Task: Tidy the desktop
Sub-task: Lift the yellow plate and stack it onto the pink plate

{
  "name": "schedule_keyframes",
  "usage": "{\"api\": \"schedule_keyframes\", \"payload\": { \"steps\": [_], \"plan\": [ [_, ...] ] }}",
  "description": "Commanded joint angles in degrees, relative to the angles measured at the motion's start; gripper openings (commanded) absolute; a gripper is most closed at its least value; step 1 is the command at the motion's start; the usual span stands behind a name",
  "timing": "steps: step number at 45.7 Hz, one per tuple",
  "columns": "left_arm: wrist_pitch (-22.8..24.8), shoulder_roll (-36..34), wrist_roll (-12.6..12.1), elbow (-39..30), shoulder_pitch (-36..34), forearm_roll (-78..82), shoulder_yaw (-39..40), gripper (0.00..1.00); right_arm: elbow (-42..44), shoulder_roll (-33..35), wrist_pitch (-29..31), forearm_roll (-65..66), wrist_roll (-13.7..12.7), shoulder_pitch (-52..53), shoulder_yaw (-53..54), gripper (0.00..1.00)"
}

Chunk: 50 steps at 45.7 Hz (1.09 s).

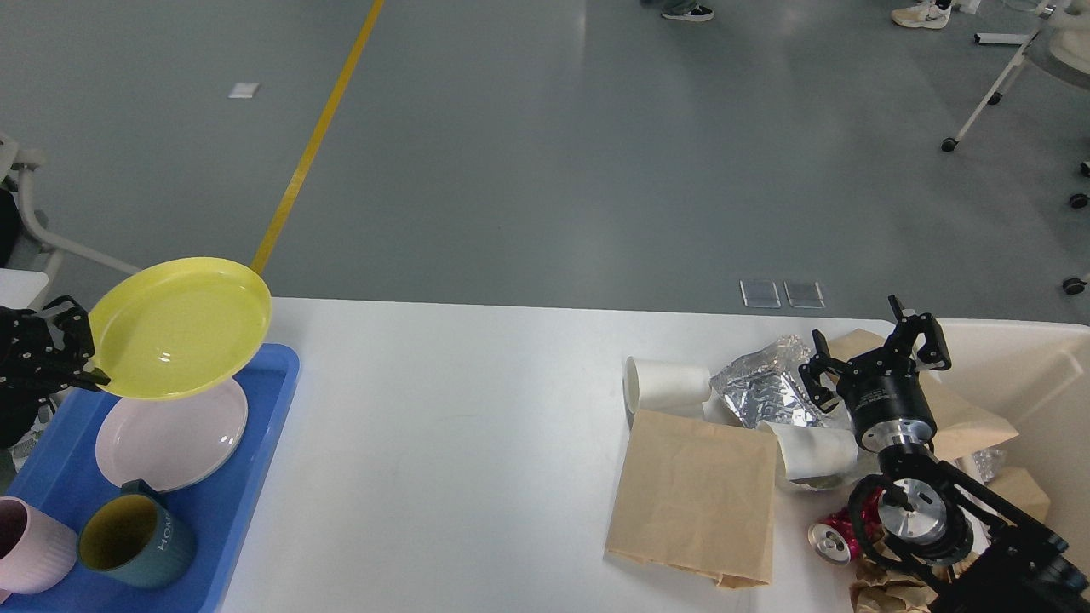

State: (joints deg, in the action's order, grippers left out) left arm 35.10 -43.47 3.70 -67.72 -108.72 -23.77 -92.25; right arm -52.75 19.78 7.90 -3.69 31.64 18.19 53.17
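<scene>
The white desktop (477, 443) fills the lower half of the head view. My left gripper (78, 356) at the far left is shut on the rim of a yellow plate (180, 328), which hangs above the blue tray (230, 494) and over a pale pink plate (170, 434) lying in it. My right gripper (877, 351) stands open at the right, above crumpled foil (762, 383), with nothing between its fingers. Beside it lie a white paper cup (666, 383) on its side, a second flattened cup (813, 449) and a brown paper bag (694, 498).
The tray also holds a teal mug (136, 545) and a pink mug (30, 549). A red can (839, 536) lies by my right arm. The beige bin (1035, 383) at the far right holds brown paper. Crumpled paper (886, 592) sits at the bottom right.
</scene>
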Motion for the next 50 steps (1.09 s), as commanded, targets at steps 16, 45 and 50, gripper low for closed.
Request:
{"api": "schedule_keyframes", "payload": {
  "steps": [16, 45, 50],
  "plan": [
    [-7.1, -0.9, -6.7, 28.3, 37.7, 1.4, 24.7, 0.0, 0.0, -0.1, -0.1, 0.0, 0.0, 0.0, 0.0, 1.0],
    [-13.7, 3.2, -6.9, 28.3, 43.6, 7.3, 33.8, 0.0, 0.0, 0.0, -0.1, 0.0, 0.0, 0.0, 0.0, 1.0],
    [-13.6, 3.1, -6.8, 28.3, 43.6, 7.3, 34.2, 0.02, 0.0, 0.0, 0.0, 0.0, 0.0, 0.0, 0.0, 1.0]
  ]
}}
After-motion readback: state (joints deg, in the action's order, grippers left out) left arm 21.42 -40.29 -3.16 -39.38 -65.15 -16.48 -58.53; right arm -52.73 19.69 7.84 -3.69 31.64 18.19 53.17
